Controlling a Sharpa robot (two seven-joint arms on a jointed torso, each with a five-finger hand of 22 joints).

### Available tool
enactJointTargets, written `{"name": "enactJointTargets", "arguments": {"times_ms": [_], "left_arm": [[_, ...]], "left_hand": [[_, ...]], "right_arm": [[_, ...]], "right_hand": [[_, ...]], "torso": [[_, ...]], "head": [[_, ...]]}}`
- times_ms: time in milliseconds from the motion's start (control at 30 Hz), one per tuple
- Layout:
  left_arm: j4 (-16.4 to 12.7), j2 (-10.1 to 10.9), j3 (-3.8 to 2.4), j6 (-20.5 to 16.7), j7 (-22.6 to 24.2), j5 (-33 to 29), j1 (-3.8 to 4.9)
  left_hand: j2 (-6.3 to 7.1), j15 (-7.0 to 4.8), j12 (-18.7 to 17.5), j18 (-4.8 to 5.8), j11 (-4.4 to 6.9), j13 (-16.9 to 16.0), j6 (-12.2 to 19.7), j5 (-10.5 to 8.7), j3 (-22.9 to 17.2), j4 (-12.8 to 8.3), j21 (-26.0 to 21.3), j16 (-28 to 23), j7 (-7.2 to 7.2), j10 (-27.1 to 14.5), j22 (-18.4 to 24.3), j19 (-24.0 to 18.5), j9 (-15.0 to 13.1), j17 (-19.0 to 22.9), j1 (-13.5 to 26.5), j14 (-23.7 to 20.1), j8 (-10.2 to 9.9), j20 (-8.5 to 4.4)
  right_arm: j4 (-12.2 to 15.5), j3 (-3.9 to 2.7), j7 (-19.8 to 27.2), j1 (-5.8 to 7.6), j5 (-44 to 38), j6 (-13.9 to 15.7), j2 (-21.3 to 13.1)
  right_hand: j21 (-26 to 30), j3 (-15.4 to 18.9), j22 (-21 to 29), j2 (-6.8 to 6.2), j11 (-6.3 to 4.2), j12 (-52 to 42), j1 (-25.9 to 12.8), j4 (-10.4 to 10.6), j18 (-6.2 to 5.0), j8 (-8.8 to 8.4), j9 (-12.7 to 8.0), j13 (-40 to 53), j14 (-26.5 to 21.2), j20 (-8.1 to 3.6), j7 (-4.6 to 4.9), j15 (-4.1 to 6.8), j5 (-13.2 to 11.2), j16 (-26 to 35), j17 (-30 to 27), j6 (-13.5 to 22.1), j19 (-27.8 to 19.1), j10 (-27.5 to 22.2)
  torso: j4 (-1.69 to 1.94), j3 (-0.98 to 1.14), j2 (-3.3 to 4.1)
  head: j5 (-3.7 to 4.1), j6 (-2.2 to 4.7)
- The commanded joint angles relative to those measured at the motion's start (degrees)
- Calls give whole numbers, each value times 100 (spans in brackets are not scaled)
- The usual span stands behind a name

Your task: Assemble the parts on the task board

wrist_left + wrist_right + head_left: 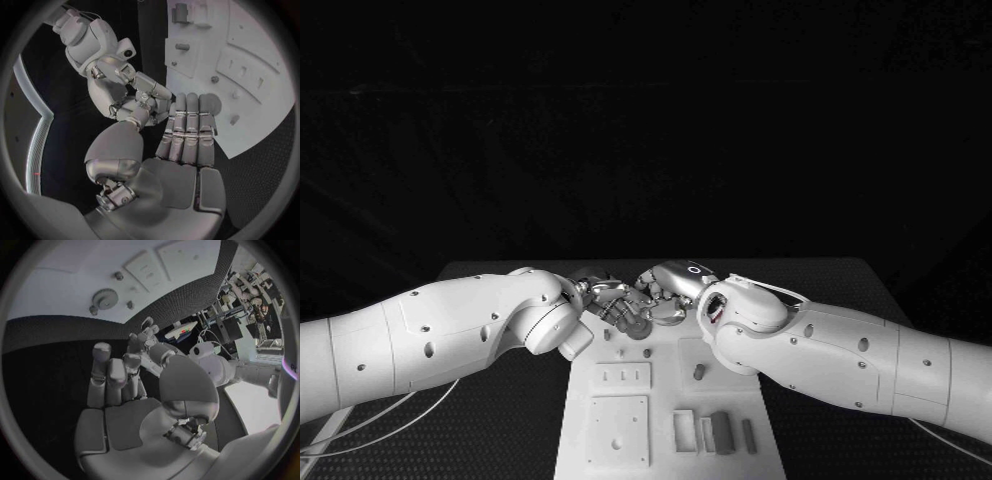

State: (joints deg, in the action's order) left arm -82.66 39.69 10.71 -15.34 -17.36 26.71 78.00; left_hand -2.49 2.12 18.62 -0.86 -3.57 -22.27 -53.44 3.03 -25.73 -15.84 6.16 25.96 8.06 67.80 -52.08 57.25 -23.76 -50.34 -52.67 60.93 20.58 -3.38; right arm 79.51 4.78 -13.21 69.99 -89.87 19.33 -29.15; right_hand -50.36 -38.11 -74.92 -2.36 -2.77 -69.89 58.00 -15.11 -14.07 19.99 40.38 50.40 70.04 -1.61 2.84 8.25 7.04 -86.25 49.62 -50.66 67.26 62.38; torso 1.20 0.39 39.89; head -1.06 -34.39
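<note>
My two hands meet over the far end of the white task board [661,400]. The left hand [606,300] stretches its fingers [187,130] flat and side by side above the board's [250,75] edge, partly covering a round grey gear [214,102]. Its palm holds nothing. The right hand [664,293] stands close against it with its fingers [112,372] partly curled and nothing in them. In the left wrist view the right hand [140,92] reaches toward the left thumb. The gear [104,298] lies on the board [62,290] beside small pegs [130,304].
Several grey block parts [715,432] lie at the board's near right end. Two raised square plates [620,420] sit on its near left. A small peg [700,372] stands mid-board. Black table [502,420] lies on both sides.
</note>
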Motion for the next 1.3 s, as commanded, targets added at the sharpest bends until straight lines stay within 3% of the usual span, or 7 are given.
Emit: {"name": "enactJointTargets", "arguments": {"times_ms": [33,367,433,733,1033,1300], "left_arm": [[-48,-40,-20,99,176,-65,14],[-48,-19,-20,162,192,-39,14],[-50,-10,-20,187,194,-39,14],[53,-48,-20,203,221,-59,1],[61,-60,-20,157,278,-229,-21],[66,-52,-20,107,275,-295,-21]], "left_hand": [[-98,-17,27,78,38,-14,-71,34,-98,-9,-17,38,-6,27,-13,47,-6,12,-43,47,40,-20],[-149,-53,52,86,77,-59,-191,93,-612,-48,-5,117,-49,127,-64,129,4,35,-393,122,39,-53],[-149,-54,51,86,81,-68,-210,197,-712,-44,-6,132,-53,141,-78,138,3,41,-423,129,38,-50],[-170,-55,50,86,84,-76,-225,243,-771,-34,-5,145,-56,152,-92,148,1,45,-413,133,38,-49],[-177,-53,46,86,83,-81,-231,236,-790,-16,-8,153,-54,156,-103,151,0,50,-370,132,35,-43],[-178,-54,39,86,86,-90,-237,149,-810,-5,-13,165,-54,160,-122,154,-1,58,-299,130,27,-45]], "right_arm": [[-20,5,55,-11,-12,-144,34],[-48,6,41,-11,-16,-142,23],[-57,6,38,-11,-16,-146,20],[-83,7,53,-12,3,-176,27],[-61,7,60,-13,22,-185,22],[-31,7,54,-14,49,-181,20]], "right_hand": [[-3,-43,-99,29,-25,37,-49,-4,-93,19,10,9,0,-26,34,49,21,18,4,-1237,28,-5],[-3,-44,-99,29,-25,39,-51,-7,-93,17,12,11,9,-26,33,49,21,18,17,-1239,29,-3],[-3,-44,-99,29,-25,40,-51,-8,-93,17,13,11,9,-27,33,49,21,18,17,-1240,30,-3],[-2,-45,-99,29,-26,42,-52,-13,-93,15,15,14,12,-27,32,50,21,19,17,-1243,32,0],[-2,-45,-99,30,-26,44,-56,-15,-93,13,17,16,12,-27,32,50,21,21,12,-1245,34,3],[-1,-46,-98,32,-27,46,-59,-17,-93,10,19,18,18,-27,32,51,21,22,20,-1247,35,5]], "torso": [[-1,-2,2],[7,0,4],[7,-1,3],[-3,-2,4],[-2,1,6],[2,1,3]], "head": [[7,3],[19,7],[20,5],[25,12],[18,-26],[18,-48]]}}
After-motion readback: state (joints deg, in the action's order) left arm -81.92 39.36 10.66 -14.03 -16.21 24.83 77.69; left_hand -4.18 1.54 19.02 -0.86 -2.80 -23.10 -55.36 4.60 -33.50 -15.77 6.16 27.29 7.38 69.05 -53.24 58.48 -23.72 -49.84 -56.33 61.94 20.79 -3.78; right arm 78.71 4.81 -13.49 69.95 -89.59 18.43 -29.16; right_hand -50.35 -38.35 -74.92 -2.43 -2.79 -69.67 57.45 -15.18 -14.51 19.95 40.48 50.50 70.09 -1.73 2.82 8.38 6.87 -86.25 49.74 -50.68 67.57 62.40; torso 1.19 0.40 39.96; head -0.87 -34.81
